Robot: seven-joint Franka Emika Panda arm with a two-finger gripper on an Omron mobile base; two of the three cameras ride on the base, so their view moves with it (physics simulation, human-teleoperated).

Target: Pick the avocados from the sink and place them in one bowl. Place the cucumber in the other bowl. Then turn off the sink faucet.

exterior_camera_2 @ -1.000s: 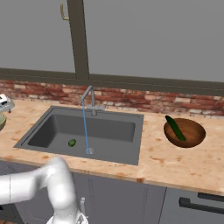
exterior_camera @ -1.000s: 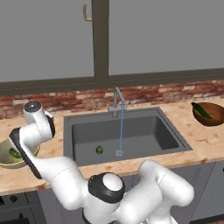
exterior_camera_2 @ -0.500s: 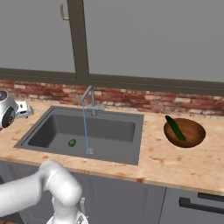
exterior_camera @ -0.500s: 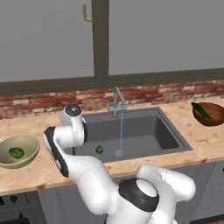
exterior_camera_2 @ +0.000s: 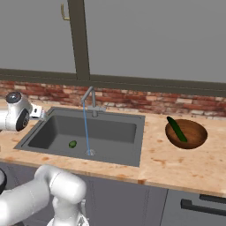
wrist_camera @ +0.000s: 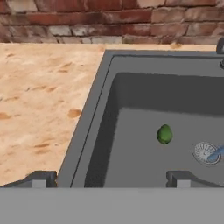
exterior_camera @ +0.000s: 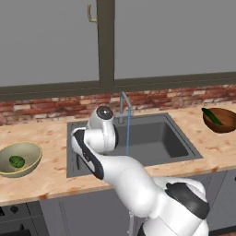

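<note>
Sink (wrist_camera: pixel 109 87) below, fingers (wrist_camera: pixel 41 178) spread, avocado (wrist_camera: pixel 164 134) ahead

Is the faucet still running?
On: a thin blue stream falls from the faucet spout to the sink drain.

Nothing here can be read: no words, labels, brand marks, numbers or signs on anything I can see.
</note>
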